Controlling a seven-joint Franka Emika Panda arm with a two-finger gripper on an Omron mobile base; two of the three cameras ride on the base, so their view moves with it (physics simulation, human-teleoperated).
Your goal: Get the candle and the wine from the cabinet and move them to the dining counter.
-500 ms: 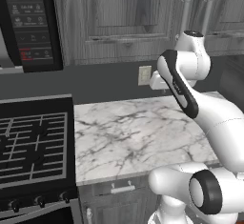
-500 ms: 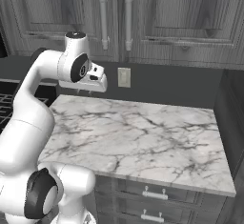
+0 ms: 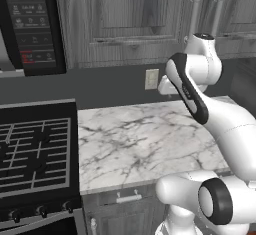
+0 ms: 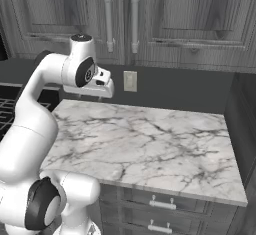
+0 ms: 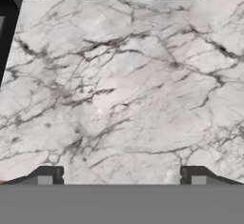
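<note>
Hand view is showing the tool (image 5: pixel 122 176) gaping empty over the bench (image 5: pixel 124 85), risking bumping the shut cabinet (image 4: pixel 165 19) doors when rising.

From my left base camera, behind the arm, I look forward and down across the stove (image 3: pixel 35 154) to the marble desk (image 3: pixel 135 144) and the cabinet (image 3: pixel 125 14) above. My right base camera looks from the opposite rear side at the same desk (image 4: pixel 150 149) and cabinet doors (image 4: pixel 190 14). My hand camera sits close above the desk (image 5: pixel 124 85), facing down along the fingers (image 5: pixel 47 174), which stand spread wide at its lower edge.
</note>
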